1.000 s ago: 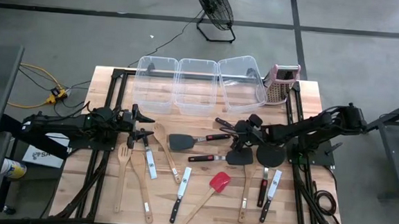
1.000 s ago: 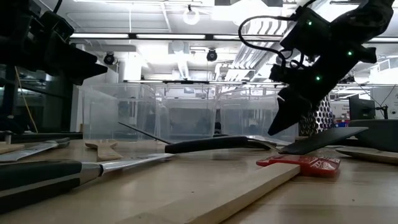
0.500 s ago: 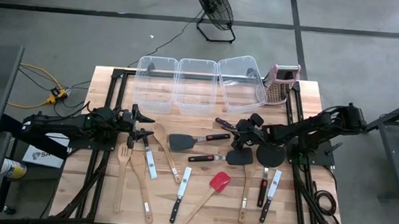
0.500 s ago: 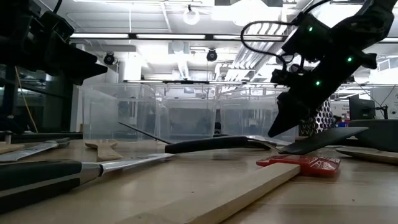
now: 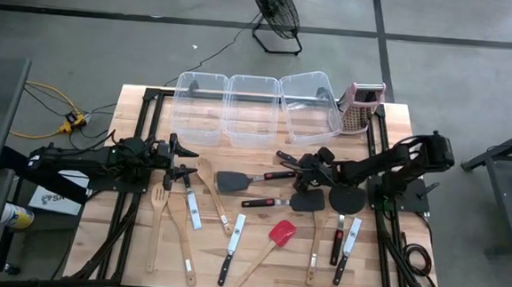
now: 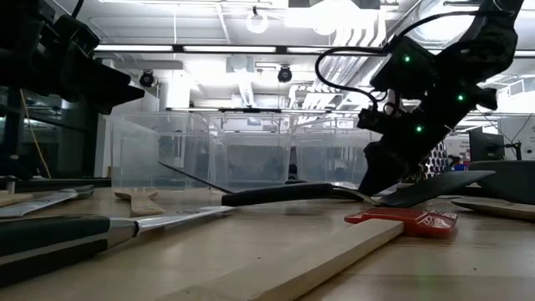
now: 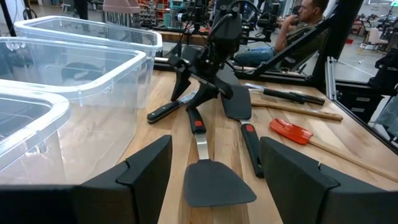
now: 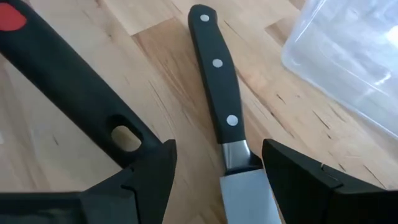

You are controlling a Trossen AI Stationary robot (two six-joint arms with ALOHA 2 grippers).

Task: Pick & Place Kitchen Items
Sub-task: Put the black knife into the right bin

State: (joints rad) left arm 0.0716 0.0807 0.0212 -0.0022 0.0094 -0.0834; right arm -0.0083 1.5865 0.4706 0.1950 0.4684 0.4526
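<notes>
On the wooden table (image 5: 143, 235), utensils lie scattered. The right gripper (image 5: 306, 169) hovers wide over a black-handled knife (image 8: 216, 74); the left gripper (image 5: 182, 159), also wide, waits near the left edge.

- The three clear bins (image 5: 254, 109) wall off the worktop's (image 5: 400, 126) far edge; the box grater (image 5: 361, 106) stands just beside them.
- In front of the bins, a bare strip of worktop runs up to the black-handled knife (image 8: 217, 81).
- Nearer than that knife, turners (image 5: 245, 180), wooden spoons (image 5: 165, 211) and more knives (image 5: 232, 237) crowd the middle, with narrow gaps between.
</notes>
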